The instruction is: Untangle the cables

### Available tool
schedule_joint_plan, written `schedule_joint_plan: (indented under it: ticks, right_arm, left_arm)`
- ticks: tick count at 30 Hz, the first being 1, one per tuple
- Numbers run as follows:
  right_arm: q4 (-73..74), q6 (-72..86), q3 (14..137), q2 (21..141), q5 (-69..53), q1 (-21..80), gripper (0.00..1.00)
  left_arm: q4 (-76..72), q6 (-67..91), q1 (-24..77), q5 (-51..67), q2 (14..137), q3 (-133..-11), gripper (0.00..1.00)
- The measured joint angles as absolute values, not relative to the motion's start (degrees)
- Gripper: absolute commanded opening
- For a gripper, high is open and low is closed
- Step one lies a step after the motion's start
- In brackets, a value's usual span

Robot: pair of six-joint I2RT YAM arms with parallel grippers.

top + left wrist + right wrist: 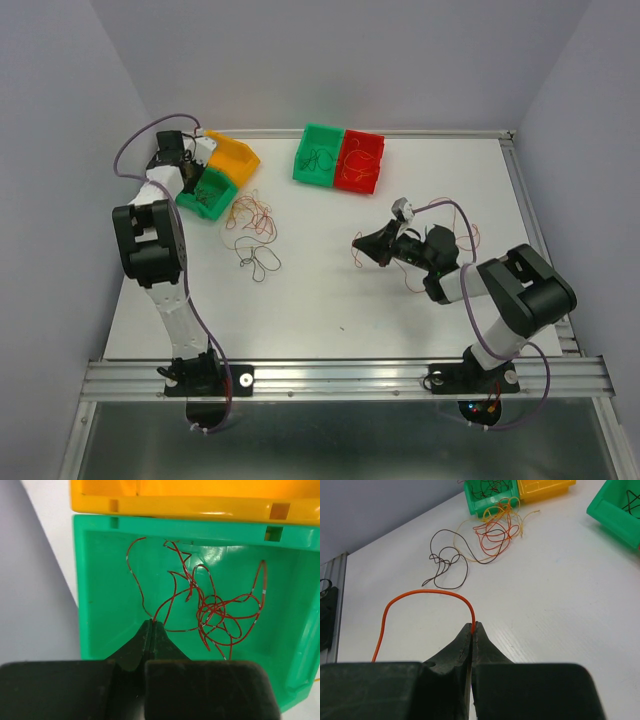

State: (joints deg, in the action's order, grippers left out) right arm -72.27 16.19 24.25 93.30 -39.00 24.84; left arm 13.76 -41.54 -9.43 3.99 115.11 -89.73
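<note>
Left gripper was pinched shut on a red cable inside the green bin. I saw my right gripper clamping an orange cable above the table, other cables tangled nearby.

The red wire fills a green bin beside a yellow bin, while the orange wire and brown wire cross a white table.

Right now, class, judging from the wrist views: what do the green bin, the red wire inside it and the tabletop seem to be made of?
Green bin: probably moulded plastic, glossy; soft highlights on its walls.
Red wire: likely a thin plastic-coated wire, smooth; it holds loose curls.
Tabletop: white, matte board, perhaps laminate; faint linear grain, no glare.
</note>
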Motion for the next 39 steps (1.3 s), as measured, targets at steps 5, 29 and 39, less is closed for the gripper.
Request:
schedule_joint_plan:
  ticks: [5,29,39]
  right_arm:
    - [-72.5,16.5,24.3,93.4,-39.0,24.8,0.00]
    - [-70.1,21.4,38.1,100.1,-41.0,30.0,0.01]
    - [-63.3,21.7,49.4,96.9,-37.7,33.9,0.01]
  left_arm:
    - [15.2,-42.0,-9.4,4.3,116.2,-90.1,0.34]
    - [15.5,-40.3,5.3,14.8,82.7,-79.1,0.66]
    - [2.0,-28.8,5.9,39.2,80.4,-67.1,0.69]
